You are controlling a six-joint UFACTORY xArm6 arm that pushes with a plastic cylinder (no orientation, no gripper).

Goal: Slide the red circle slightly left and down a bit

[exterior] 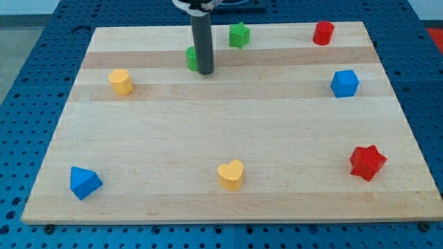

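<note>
The red circle (322, 32) stands near the view's top right edge of the wooden board (228, 131). My tip (205, 71) rests on the board at the view's top centre, far to the left of the red circle. It stands right beside a green block (191, 58), which the rod partly hides, so its shape is unclear.
A green star (239, 34) lies right of the rod at the top. A blue block (344, 83) lies below the red circle. A yellow block (121, 81) is at left, a blue triangle (84, 182) bottom left, a yellow heart (231, 175) bottom centre, a red star (367, 162) bottom right.
</note>
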